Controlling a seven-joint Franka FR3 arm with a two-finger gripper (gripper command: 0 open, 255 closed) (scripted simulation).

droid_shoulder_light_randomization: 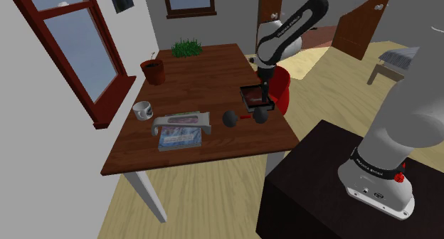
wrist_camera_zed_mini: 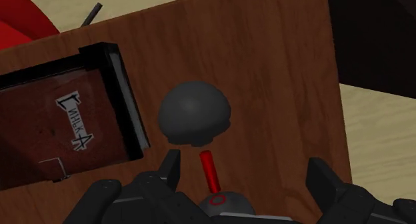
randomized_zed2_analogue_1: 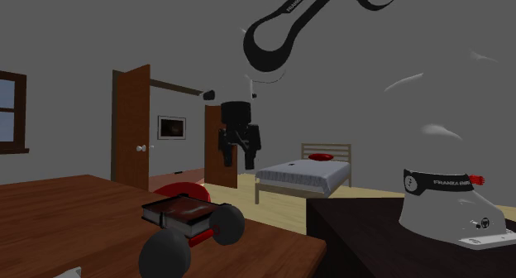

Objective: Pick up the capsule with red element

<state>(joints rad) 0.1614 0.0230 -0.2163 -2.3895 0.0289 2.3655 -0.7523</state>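
Observation:
The capsule (droid_shoulder_light_randomization: 245, 117) lies on the brown table (droid_shoulder_light_randomization: 199, 81) near its edge by the stand. It is shaped like a dumbbell: two dark grey balls joined by a short red rod (wrist_camera_zed_mini: 210, 171). My black gripper (droid_shoulder_light_randomization: 265, 97) hangs open well above it, over the ball nearer the table edge. In the wrist view the far ball (wrist_camera_zed_mini: 195, 113) sits ahead of the fingers, and the rod runs back between them, close to one finger (wrist_camera_zed_mini: 171, 169). Nothing is held. From the second exterior view the gripper (randomized_zed2_analogue_1: 238, 156) hovers well above the capsule (randomized_zed2_analogue_1: 197, 237).
A dark red book (droid_shoulder_light_randomization: 254, 95) lies right beside the capsule. A red chair (droid_shoulder_light_randomization: 282, 88) stands past the table edge. A mug (droid_shoulder_light_randomization: 143, 110), a brown pot (droid_shoulder_light_randomization: 153, 70), a grass plant (droid_shoulder_light_randomization: 185, 48) and a blue book with a grey holder (droid_shoulder_light_randomization: 181, 129) sit further off. The dark stand (droid_shoulder_light_randomization: 334, 188) is close by.

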